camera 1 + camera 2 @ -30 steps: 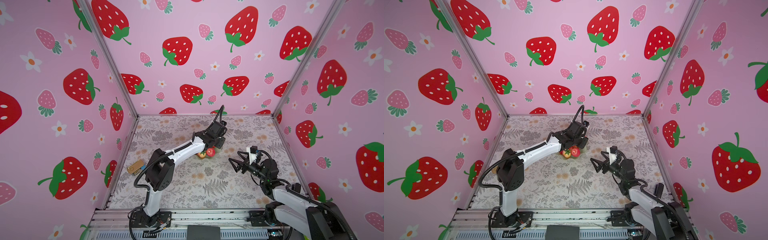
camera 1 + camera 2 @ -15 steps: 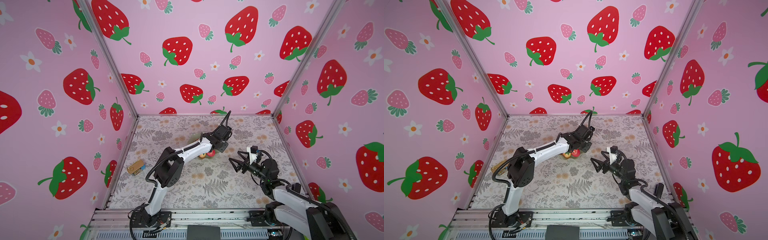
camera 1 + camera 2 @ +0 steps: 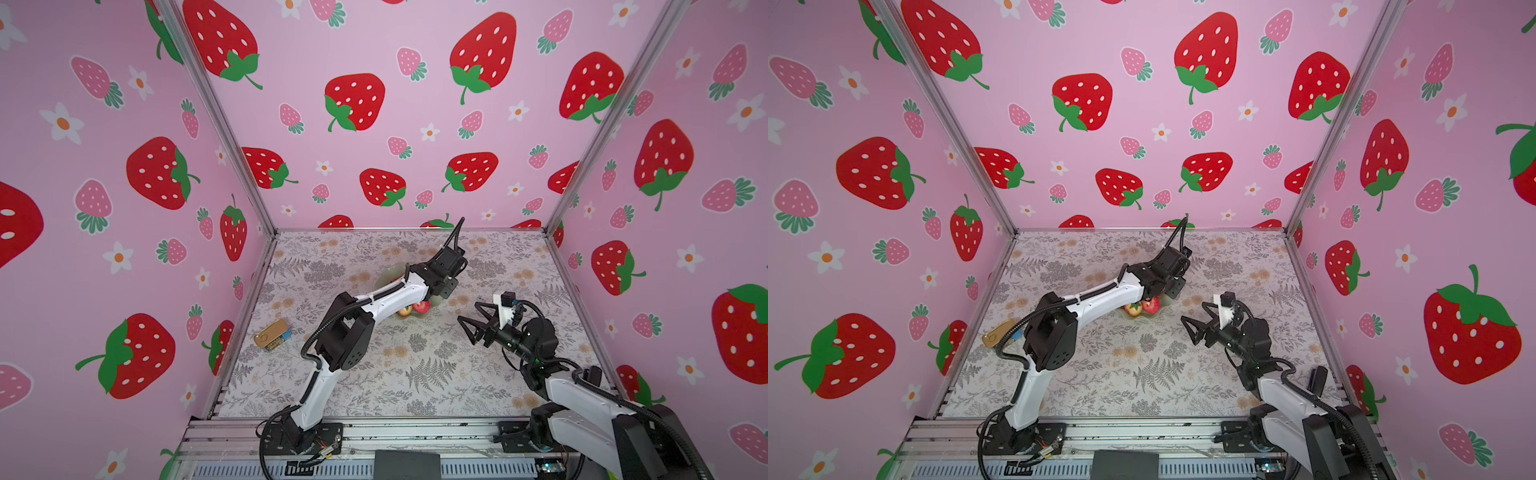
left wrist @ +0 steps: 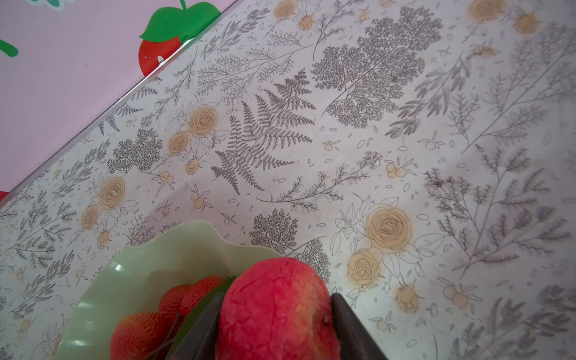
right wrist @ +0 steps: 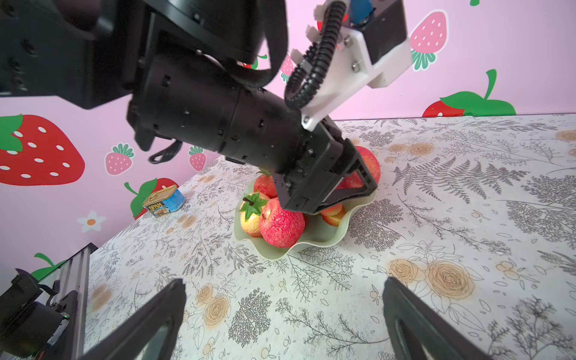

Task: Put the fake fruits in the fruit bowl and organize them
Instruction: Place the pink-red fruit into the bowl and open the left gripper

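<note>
While left gripper [image 4: 277, 307] clamps one pinkish-red fruit [image 4: 271, 280] over the single fruit bowl [image 5: 314, 243] holding several fruits [image 5: 282, 223], right gripper [image 5: 284, 282] gapes nearby.

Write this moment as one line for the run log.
left pincer: shut on red fruit at fruit bowl rim | right pincer: open, empty, above table | other fruits: in bowl | release: pending
</note>
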Tool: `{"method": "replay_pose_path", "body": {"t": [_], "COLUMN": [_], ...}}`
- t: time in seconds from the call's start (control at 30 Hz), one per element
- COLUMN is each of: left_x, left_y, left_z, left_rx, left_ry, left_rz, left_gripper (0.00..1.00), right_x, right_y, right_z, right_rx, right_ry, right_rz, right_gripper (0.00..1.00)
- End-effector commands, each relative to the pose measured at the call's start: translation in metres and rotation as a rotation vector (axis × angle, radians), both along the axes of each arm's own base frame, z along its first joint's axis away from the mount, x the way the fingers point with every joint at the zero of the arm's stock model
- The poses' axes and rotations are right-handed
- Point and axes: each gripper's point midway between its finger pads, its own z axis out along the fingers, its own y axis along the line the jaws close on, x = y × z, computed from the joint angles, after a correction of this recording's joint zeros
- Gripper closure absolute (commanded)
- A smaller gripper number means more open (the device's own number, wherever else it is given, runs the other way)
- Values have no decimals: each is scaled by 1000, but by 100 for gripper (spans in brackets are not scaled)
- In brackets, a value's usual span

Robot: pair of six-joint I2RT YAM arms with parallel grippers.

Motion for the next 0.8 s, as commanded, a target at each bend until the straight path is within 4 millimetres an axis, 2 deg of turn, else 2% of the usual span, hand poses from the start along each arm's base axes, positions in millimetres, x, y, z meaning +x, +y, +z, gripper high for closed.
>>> {"method": "replay_pose_path", "body": {"t": [0.0, 0.2, 0.4, 0.5, 0.63, 0.77], "left_x": [9, 14, 14, 14, 8, -8], "left_y": [12, 19, 23, 23, 14, 10], "left_z": [-3, -6, -11, -6, 21, 62], "left_rx": [69, 69, 86, 76, -4, -90], "left_ry": [-11, -14, -21, -33, -65, -110], "left_rz": [39, 64, 75, 69, 29, -32], "left_gripper": [54, 53, 34, 30, 28, 26], "right_x": [-2, -2, -2, -2, -1, 1], "right_y": [-1, -1, -1, -1, -1, -3], "right_z": [5, 4, 4, 3, 2, 2], "right_rx": [19, 17, 18, 16, 16, 9], "right_ry": [-17, -14, -15, -11, -9, -16], "right_rz": [2, 2, 3, 3, 1, -12], "right_gripper": [1, 1, 1, 1, 1, 1]}}
